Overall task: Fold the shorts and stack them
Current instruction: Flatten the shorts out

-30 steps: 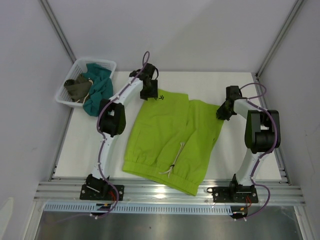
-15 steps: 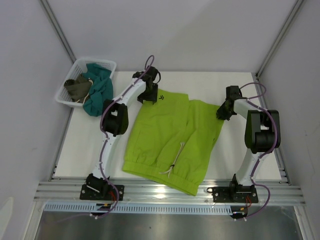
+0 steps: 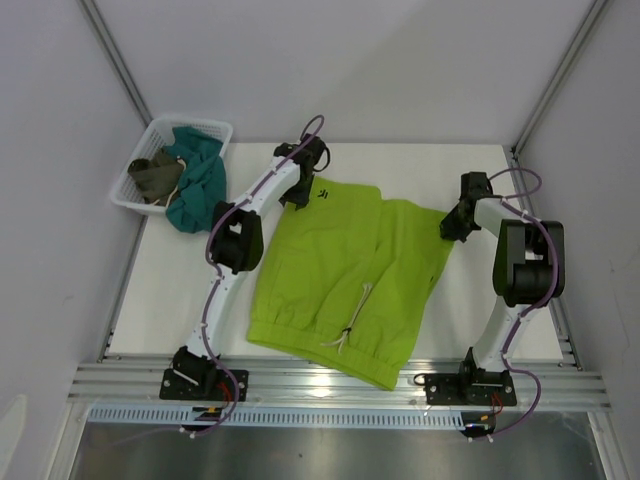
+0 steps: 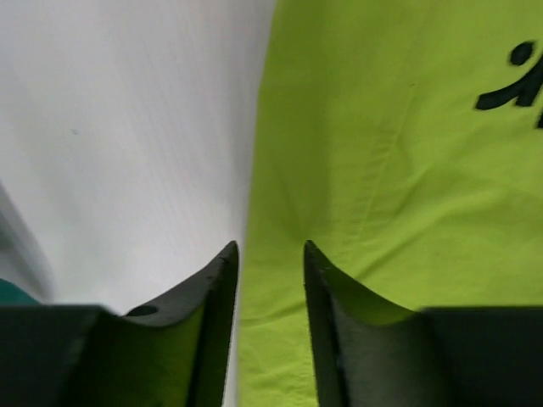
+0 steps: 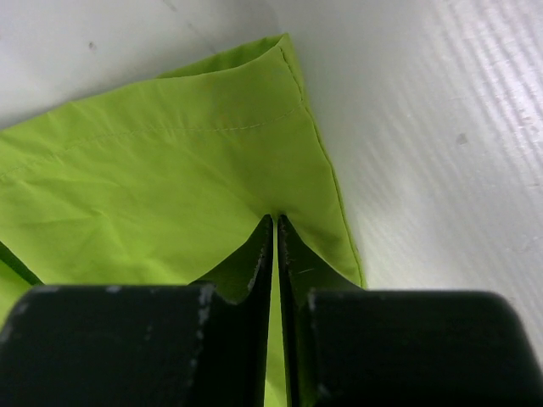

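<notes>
The left gripper point(image 4: 270, 246) stands narrowly parted, its fingers point(image 4: 212, 288) straddling the side edge of the lime-green shorts point(image 3: 340, 270) at the far left leg corner, cloth showing in the gap, the tips clear of each other; ahead and to its right sits a small black logo point(image 4: 513, 85), cut off by the frame and unreadable; the shorts lie spread on the white table point(image 3: 170, 290) between both grippers; the right gripper point(image 5: 276, 222) is pinched onto the other leg's hem corner, fingertips almost meeting through the fabric.
</notes>
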Robot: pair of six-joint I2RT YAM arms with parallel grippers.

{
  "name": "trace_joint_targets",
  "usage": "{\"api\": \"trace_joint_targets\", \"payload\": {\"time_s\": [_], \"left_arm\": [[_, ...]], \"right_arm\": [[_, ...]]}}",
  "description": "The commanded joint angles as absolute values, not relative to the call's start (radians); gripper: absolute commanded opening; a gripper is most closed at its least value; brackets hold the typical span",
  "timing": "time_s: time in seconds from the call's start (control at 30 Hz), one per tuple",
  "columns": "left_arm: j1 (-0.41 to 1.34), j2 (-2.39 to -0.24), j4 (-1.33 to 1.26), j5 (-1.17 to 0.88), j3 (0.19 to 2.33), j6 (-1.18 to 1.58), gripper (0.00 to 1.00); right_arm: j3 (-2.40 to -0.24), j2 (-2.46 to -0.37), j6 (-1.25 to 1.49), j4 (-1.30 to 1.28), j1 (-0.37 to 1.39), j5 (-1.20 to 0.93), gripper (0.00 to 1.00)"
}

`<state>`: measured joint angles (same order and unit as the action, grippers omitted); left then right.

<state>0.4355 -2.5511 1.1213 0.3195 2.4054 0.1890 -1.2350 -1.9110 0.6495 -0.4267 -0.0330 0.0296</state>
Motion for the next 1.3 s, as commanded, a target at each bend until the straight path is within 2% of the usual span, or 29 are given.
{"api": "trace_joint_targets", "payload": {"time_s": [0.0,0.2,0.33,0.53,0.8,0.83,0.87,0.9,0.97,1.07,1.27], "left_arm": [[0.431,-2.559,1.152,0.388,2.460,0.152,0.37],[0.431,-2.559,1.150,0.394,2.459,0.147,0.35],[0.431,-2.559,1.150,0.396,2.459,0.149,0.35],[0.431,-2.557,1.149,0.394,2.454,0.150,0.35],[0.428,-2.557,1.152,0.390,2.457,0.161,0.34],[0.428,-2.556,1.157,0.393,2.457,0.178,0.35],[0.425,-2.539,1.160,0.402,2.441,0.195,0.37],[0.425,-2.517,1.140,0.406,2.425,0.216,0.42],[0.425,-2.446,1.076,0.396,2.330,0.229,0.49],[0.425,-2.287,0.968,0.361,2.211,0.256,0.64],[0.425,-2.126,1.025,0.319,2.231,0.362,0.78]], "right_arm": [[-1.238,-1.951,0.612,-0.505,-0.063,0.101,0.07],[-1.241,-1.928,0.601,-0.543,-0.084,0.158,0.06],[-1.235,-1.921,0.635,-0.619,-0.098,0.245,0.00],[-1.164,-1.849,0.710,-0.656,-0.117,0.357,0.00],[-1.177,-1.786,0.696,-0.676,-0.126,0.396,0.00],[-1.184,-1.781,0.695,-0.675,-0.126,0.391,0.02],[-1.186,-1.758,0.666,-0.666,-0.124,0.377,0.17],[-1.190,-1.743,0.658,-0.651,-0.118,0.371,0.28],[-1.206,-1.692,0.628,-0.638,-0.114,0.365,0.45],[-1.299,-1.674,0.595,-0.655,-0.091,0.344,0.51],[-1.399,-1.626,0.537,-0.663,0.041,0.257,0.62]]}}
